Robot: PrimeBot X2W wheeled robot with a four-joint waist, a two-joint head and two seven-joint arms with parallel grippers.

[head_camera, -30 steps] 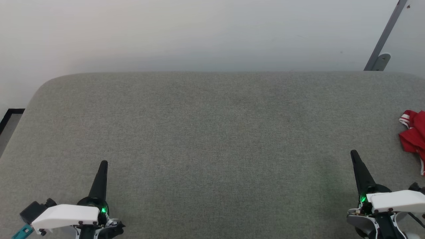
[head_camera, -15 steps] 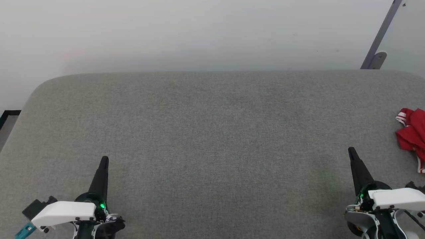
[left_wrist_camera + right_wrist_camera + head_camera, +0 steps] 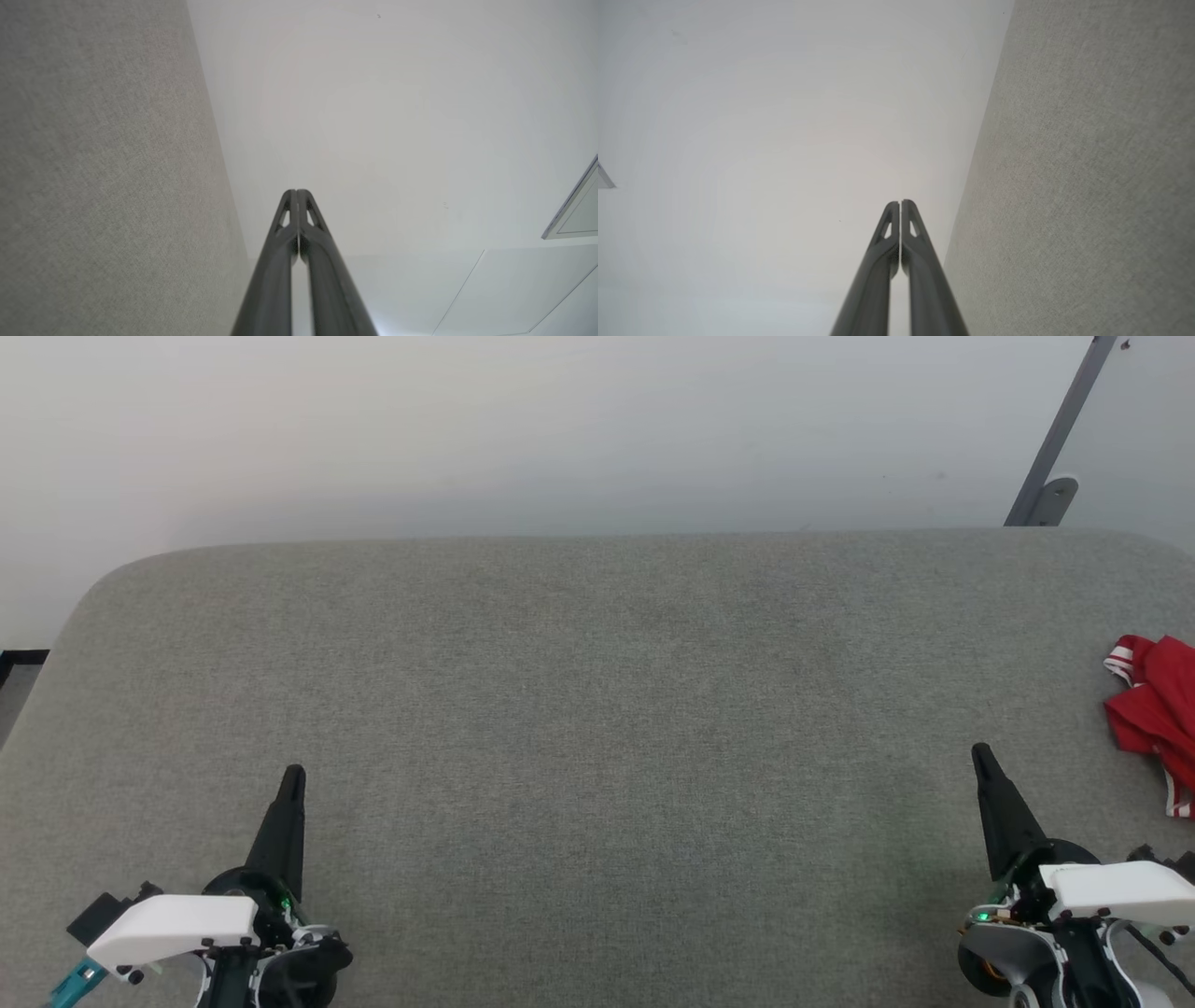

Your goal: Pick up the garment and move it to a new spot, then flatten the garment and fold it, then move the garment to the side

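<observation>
The garment (image 3: 1155,705), red with a red-and-white striped edge, lies crumpled at the far right of the grey fabric surface (image 3: 597,709), cut off by the head view's right border. My right gripper (image 3: 980,753) hovers at the lower right, left of and nearer than the garment, fingers pressed together and empty. At the lower left my left gripper (image 3: 294,773) is likewise shut and empty. Both wrist views confirm it: the left gripper (image 3: 295,191) and the right gripper (image 3: 900,201) each have their tips touching, pointing along the surface toward a pale wall.
A pale wall (image 3: 560,429) rises behind the surface's far edge. A grey slanted bar with a bracket (image 3: 1046,476) stands at the upper right. The surface's rounded corner (image 3: 103,588) lies at the far left, with dark floor trim (image 3: 19,658) beyond it.
The whole head picture has slid left and slightly up, so the camera has turned right; a little more of the garment shows. Both grippers stay shut.
</observation>
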